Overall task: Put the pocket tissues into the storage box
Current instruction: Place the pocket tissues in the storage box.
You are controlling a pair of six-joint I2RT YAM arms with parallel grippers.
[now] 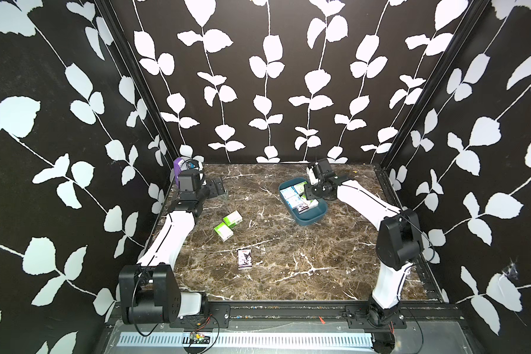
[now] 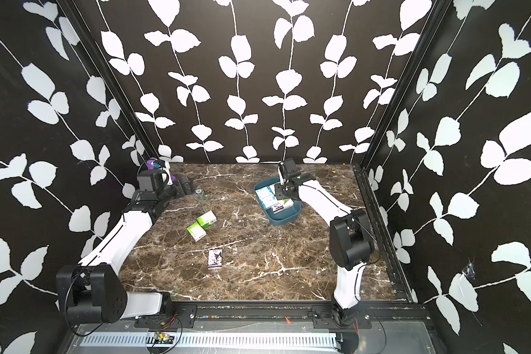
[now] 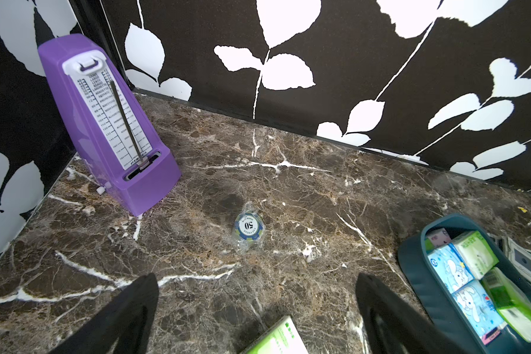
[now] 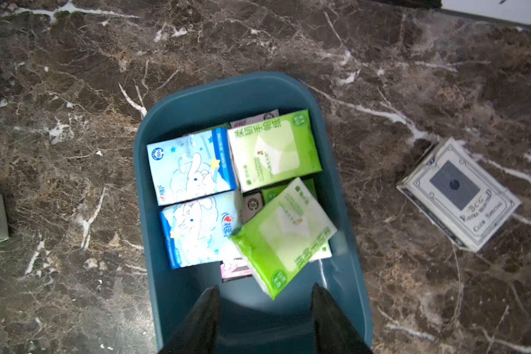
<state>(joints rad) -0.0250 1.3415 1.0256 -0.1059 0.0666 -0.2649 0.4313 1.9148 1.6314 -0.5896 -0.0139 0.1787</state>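
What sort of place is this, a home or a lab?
Probably a robot test cell, not a home: a left arm and right arm mounted at a marble-look table, leaf-print walls boxing it in, and props like a purple metronome and a storage box of pocket tissues.

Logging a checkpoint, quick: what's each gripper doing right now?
Left gripper: open, holding nothing.
Right gripper: open, empty, over the storage box.
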